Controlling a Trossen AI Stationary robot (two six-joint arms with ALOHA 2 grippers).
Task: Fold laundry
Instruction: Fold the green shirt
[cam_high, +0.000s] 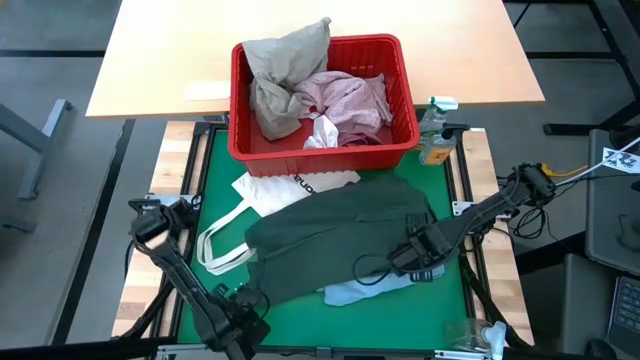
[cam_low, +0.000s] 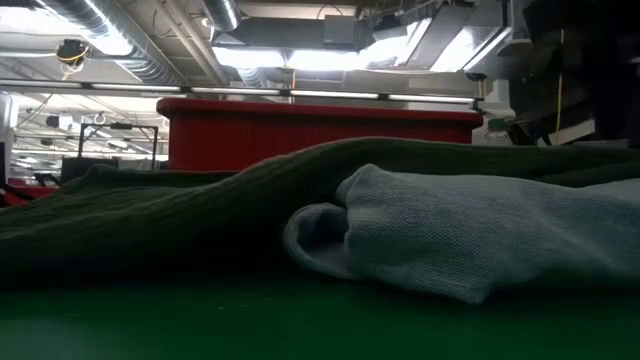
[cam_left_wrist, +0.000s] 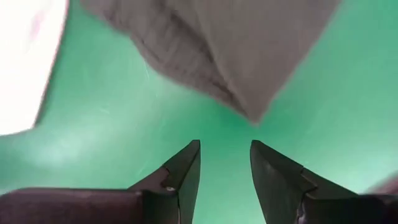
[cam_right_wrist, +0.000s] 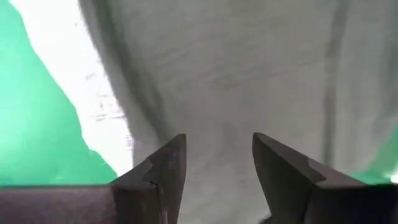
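A: Right, left gripper (cam_left_wrist: 225, 163) first; fingers parted, nothing between them; it sits low at the near left corner of the green mat (cam_high: 440, 310), just short of a corner of the dark grey-green garment (cam_high: 340, 245); that corner hangs free just ahead of the fingertips, not touching them.

B: Noted; and the right gripper (cam_right_wrist: 217, 158)?

A: Fingers apart as well; it is over the right part of the same dark garment, cloth filling the space ahead of it; nothing is held between the fingers; whether the tips touch the cloth I cannot tell.

B: The garment itself?

A: Spread wide across the middle of the mat, rumpled, running from near left up towards far right; a light blue piece (cam_high: 365, 292) pokes out from under its near edge; from table height the blue cloth (cam_low: 470, 235) lies in front with the dark cloth heaped over and behind it.

B: Further out?

A: A white tote bag (cam_high: 290, 190) with black lettering lies partly under the garment's far left side, its loop handles trailing left; behind it stands a red basket (cam_high: 405, 95) with a beige-khaki garment (cam_high: 280, 70) heaped at its left, mottled pink cloth (cam_high: 350, 100) at its right, a small white piece (cam_high: 322, 135) at the front; a spray bottle (cam_high: 436, 135) stands just right of the basket.
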